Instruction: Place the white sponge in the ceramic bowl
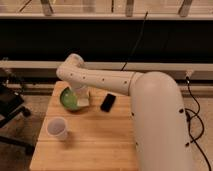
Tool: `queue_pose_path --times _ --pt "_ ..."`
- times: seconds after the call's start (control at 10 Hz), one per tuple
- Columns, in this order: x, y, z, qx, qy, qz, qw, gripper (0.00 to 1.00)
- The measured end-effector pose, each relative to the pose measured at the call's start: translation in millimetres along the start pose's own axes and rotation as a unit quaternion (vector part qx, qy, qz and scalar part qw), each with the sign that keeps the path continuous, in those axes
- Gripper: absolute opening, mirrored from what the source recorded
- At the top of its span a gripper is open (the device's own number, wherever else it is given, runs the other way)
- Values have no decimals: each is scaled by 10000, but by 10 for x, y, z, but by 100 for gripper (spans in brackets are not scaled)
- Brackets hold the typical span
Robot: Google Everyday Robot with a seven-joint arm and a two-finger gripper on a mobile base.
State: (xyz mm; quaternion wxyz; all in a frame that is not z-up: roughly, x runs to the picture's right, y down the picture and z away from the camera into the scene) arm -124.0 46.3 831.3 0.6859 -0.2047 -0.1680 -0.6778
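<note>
The ceramic bowl (68, 99) is round and glossy green and sits at the back left of the wooden table (95, 145). My gripper (81, 98) hangs from the white arm (105, 80), right over the bowl's right rim. A pale off-white block (84, 102) shows at the gripper's tip, against the rim; it looks like the white sponge. The gripper hides most of it, so I cannot tell whether it is held or rests on the bowl.
A black phone (107, 102) lies just right of the bowl. A white cup (57, 128) stands at the front left of the table. A black office chair (11, 107) is at the left. Cables (197, 125) run down at the right.
</note>
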Motion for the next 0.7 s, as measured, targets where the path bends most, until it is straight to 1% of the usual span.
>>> queue_pose_path --times 0.2,0.4,0.7 --pt "7 -4 6 6 -8 -22 10000 0" --pt "81 -107 50 48 -13 -82 10000 0" --pt "237 -186 109 74 29 -114 9999 0"
